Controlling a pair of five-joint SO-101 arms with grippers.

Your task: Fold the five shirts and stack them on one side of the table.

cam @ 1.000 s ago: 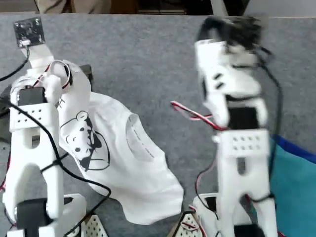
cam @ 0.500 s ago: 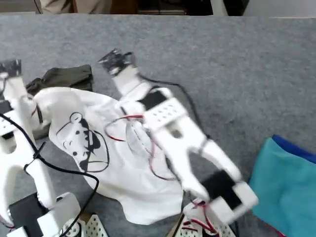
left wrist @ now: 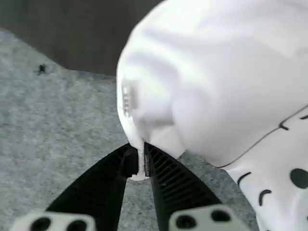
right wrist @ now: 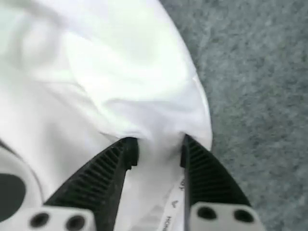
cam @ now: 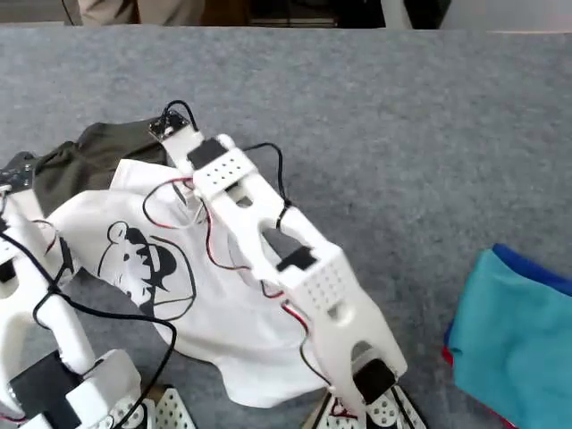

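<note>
A white shirt (cam: pixel 223 304) with a black bear print lies crumpled at the left of the grey table (cam: pixel 402 134). My left gripper (left wrist: pixel 138 163) is shut on a fold at the white shirt's (left wrist: pixel 216 86) edge, just above the table. The left arm (cam: pixel 45 295) stands at the table's left edge. The right arm (cam: pixel 268 241) stretches across the shirt from the front. My right gripper (right wrist: pixel 156 147) is open, its fingers (right wrist: pixel 118 159) straddling a ridge of the white shirt (right wrist: pixel 96 72) near its edge.
A dark olive shirt (cam: pixel 94 152) lies behind the white one at the left. Teal and blue shirts (cam: pixel 514 340) are piled at the right front. Red and black cables (cam: pixel 170 192) hang off the right arm over the shirt. The grey table stretches open at the back and middle right.
The right arm swung from upright on the right down to the left, onto the white shirt. The left arm dropped and drew the shirt's corner left, uncovering more of the olive shirt.
</note>
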